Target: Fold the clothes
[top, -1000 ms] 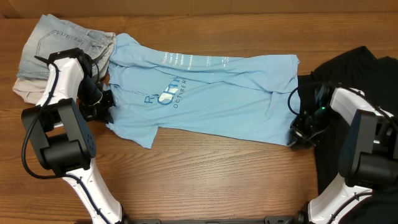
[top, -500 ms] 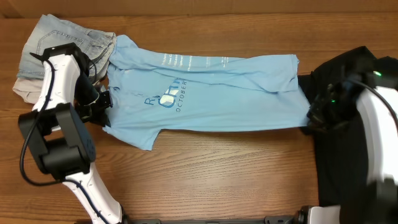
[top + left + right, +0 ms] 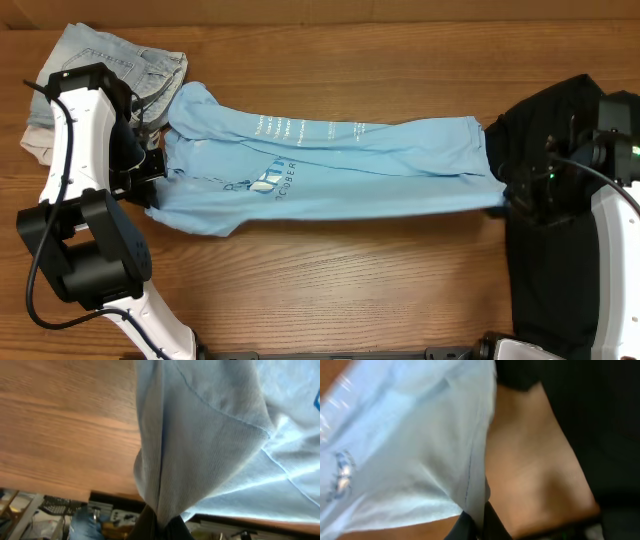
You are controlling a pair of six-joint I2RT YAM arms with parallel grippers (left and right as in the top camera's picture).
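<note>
The sky-blue T-shirt (image 3: 330, 165) with white lettering is stretched out long across the middle of the wooden table. My left gripper (image 3: 153, 178) is shut on its left edge; the left wrist view shows the cloth (image 3: 210, 435) pinched between the fingers (image 3: 161, 527) at the bottom. My right gripper (image 3: 508, 195) is shut on its right lower corner, and the right wrist view shows the hem (image 3: 470, 460) clamped in the fingers (image 3: 479, 527). The black T-shirt (image 3: 565, 230) lies in a heap at the right, under the right arm.
Folded light-blue jeans (image 3: 110, 60) lie at the far left corner, behind the left arm. Bare wood table (image 3: 340, 290) shows in front of the shirt. The black cloth (image 3: 580, 420) fills the right of the right wrist view.
Both grippers have pulled apart and lifted their edges. The blue shirt's lower edge has risen and the shirt is narrower and tauter. The right arm has moved right and back.
</note>
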